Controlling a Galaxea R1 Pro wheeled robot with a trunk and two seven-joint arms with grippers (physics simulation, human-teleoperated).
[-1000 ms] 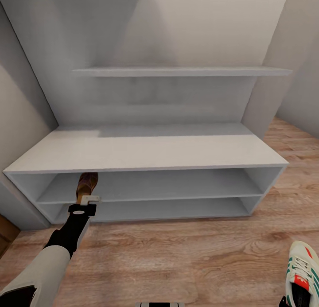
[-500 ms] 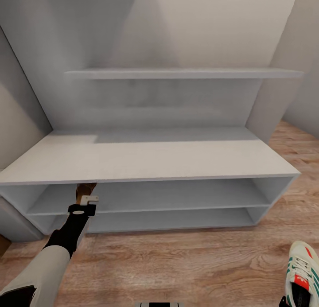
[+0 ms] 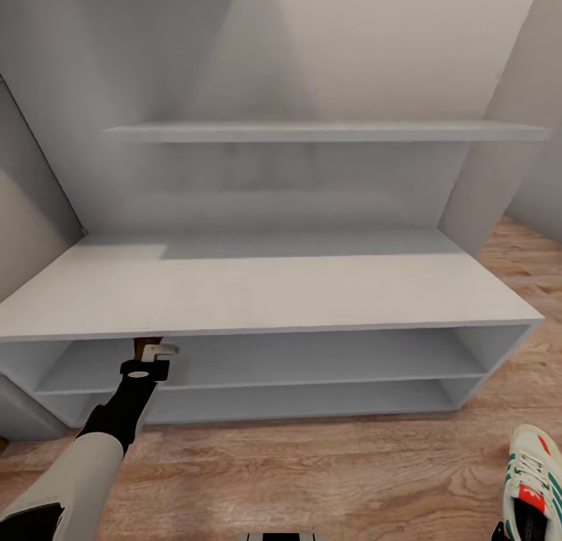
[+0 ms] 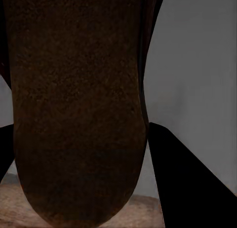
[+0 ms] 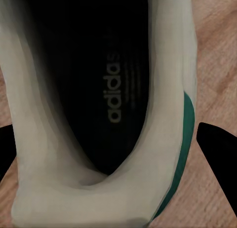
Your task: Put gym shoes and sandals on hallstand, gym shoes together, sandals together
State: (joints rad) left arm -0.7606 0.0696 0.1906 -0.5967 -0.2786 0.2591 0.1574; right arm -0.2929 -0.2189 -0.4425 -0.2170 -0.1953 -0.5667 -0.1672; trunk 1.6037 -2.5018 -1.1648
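Note:
The pale grey hallstand (image 3: 273, 291) spans the head view, with a bench top and two open shelves under it. My left gripper (image 3: 153, 355) is at the mouth of the upper open shelf near its left end, shut on a brown sandal (image 3: 147, 343) that is mostly hidden under the bench top. In the left wrist view the sandal (image 4: 74, 104) sits between the dark fingers (image 4: 187, 178). A white gym shoe (image 3: 534, 478) with green stripes hangs at the lower right over the corridor floor (image 3: 312, 478). My right gripper (image 5: 103, 134) is shut on this gym shoe (image 5: 54, 139).
A long wall shelf (image 3: 328, 131) hangs above the bench. Grey walls close in at the left (image 3: 31, 213) and right (image 3: 499, 182) of the hallstand. Wood floor runs along its front and past its right end.
The whole view has shifted: the hallstand looks closer and wider. The sandal in my left gripper has gone deeper under the bench top. The gym shoe keeps its place at the lower right.

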